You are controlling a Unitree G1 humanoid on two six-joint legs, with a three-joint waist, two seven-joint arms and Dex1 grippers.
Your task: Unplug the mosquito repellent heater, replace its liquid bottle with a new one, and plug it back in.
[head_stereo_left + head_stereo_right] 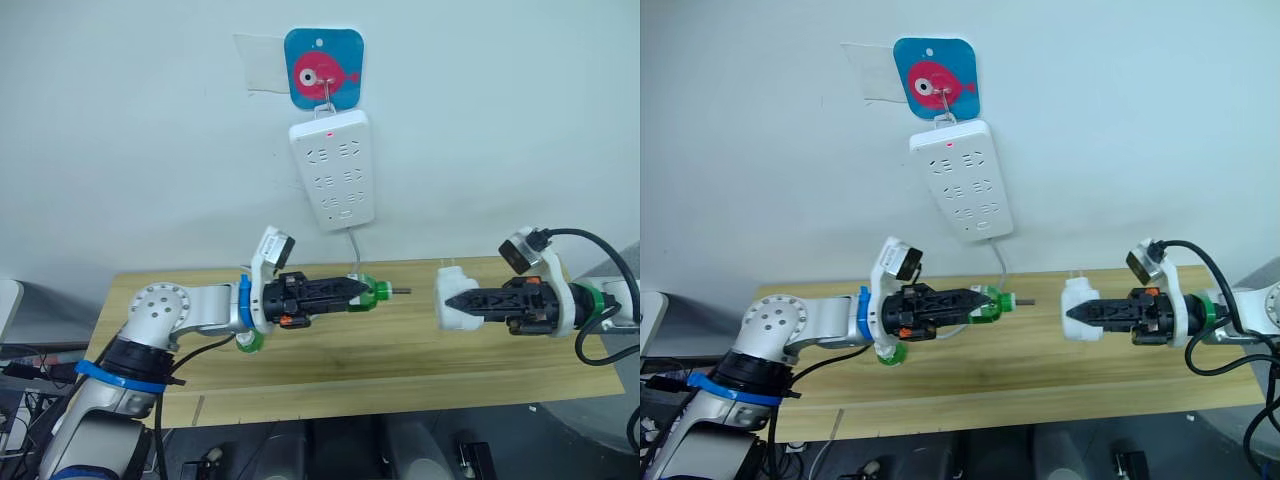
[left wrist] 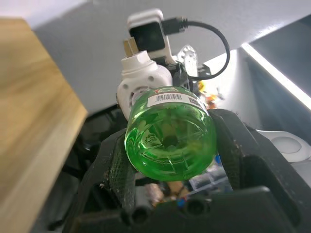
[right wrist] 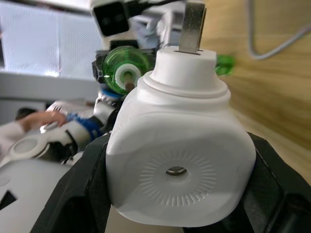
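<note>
My left gripper [image 1: 352, 291] is shut on a small green bottle [image 1: 371, 291] with no cap, held level above the table. Its bare wick [image 1: 402, 291] points right at the mosquito repellent heater [image 1: 455, 300]. That white rounded unit is clamped in my shut right gripper [image 1: 458, 303], prongs [image 1: 450, 268] up, unplugged. A short gap separates wick and heater. The left wrist view shows the bottle's base [image 2: 170, 141] with the heater [image 2: 141, 80] beyond. In the right wrist view the heater's vent face [image 3: 177, 170] is close, the bottle's neck [image 3: 125, 73] behind it. A second green bottle [image 1: 250, 341] lies under my left wrist; its cap is hidden.
A long white power strip [image 1: 335, 170] with a red light hangs on the wall from a blue fish hook [image 1: 322, 68]. Its cable [image 1: 352, 250] drops to the wooden table [image 1: 400, 370]. The table's front edge runs just below both arms.
</note>
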